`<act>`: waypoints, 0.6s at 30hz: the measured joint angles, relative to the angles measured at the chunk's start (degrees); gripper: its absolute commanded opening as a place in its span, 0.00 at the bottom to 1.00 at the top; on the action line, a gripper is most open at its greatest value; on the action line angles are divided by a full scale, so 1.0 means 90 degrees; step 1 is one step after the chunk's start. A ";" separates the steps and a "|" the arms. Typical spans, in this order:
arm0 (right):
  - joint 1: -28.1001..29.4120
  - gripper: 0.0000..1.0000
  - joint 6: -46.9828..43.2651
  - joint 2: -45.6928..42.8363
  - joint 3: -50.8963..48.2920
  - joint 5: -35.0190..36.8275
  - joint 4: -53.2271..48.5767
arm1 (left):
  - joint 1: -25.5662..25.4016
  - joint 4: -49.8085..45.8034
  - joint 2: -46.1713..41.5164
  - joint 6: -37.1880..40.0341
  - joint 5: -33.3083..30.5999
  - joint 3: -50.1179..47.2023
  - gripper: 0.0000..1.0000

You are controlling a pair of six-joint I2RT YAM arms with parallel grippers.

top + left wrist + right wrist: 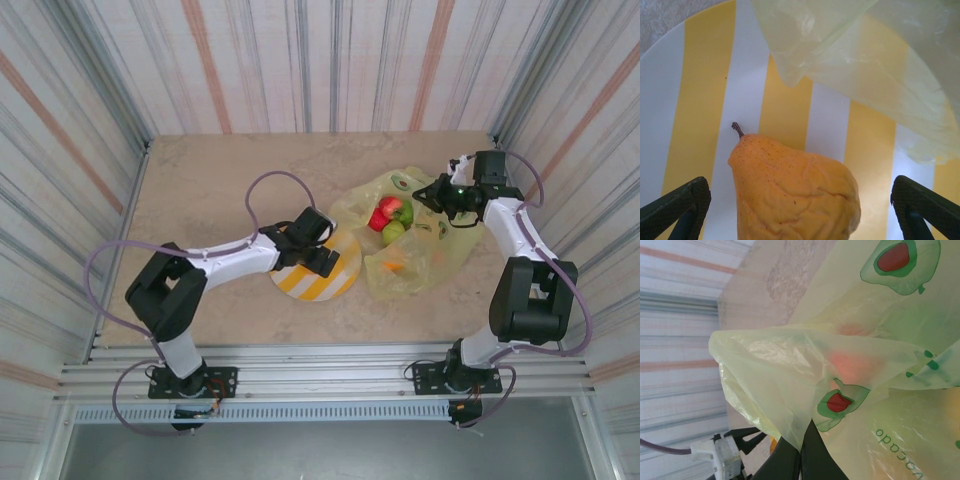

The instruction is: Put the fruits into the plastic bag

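1. Left gripper (800, 212): jaws spread wide, nothing clamped; fingers (677, 210) standing clear on either side of the fruit.
2. Pear (795, 190), orange: lying between the left jaws on the plate (700, 100), stem pointing away from the gripper, touching neither finger.
3. Bag (865, 65): edge draped over the plate ahead of the left gripper and to its right, beyond the pear.
4. Right gripper (800, 460): closed on a fold of the bag's film, pinched between the fingertips; film spreading up and away from the tips.
5. From above: right gripper at the bag's far rim, well apart from the left gripper.
6. Inside the bag, just beside the right gripper on its left: red fruit (385, 213) and green fruit (394, 233), touching.
7. Orange fruit (395, 265): visible through the film, nearer the arm bases than the right gripper.
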 measured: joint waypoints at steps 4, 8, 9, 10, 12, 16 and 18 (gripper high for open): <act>0.0000 0.00 0.0000 0.0005 0.0000 0.0000 0.0000 | 0.0000 -0.0092 0.0206 -0.0022 -0.0046 0.0083 0.93; 0.0002 0.00 0.0000 0.0005 0.0000 0.0000 0.0000 | 0.0000 -0.0204 0.0342 -0.0056 -0.0051 0.0124 0.88; 0.0002 0.00 0.0000 0.0007 0.0000 0.0000 0.0000 | 0.0000 -0.0216 0.0352 -0.0075 -0.0061 0.0124 0.88; 0.0002 0.00 0.0000 0.0007 0.0000 0.0000 0.0000 | 0.0000 -0.0231 0.0352 -0.0100 -0.0068 0.0124 0.87; 0.0002 0.00 0.0000 0.0007 0.0000 0.0000 0.0000 | -0.0002 -0.0231 0.0352 -0.0143 -0.0090 0.0124 0.84; 0.0007 0.00 0.0000 0.0007 -0.0005 0.0000 0.0000 | -0.0007 -0.0248 0.0352 -0.0165 -0.0180 0.0126 0.81; 0.0007 0.00 0.0000 0.0007 -0.0027 0.0000 0.0005 | -0.0007 -0.0284 0.0352 -0.0168 -0.0245 0.0124 0.79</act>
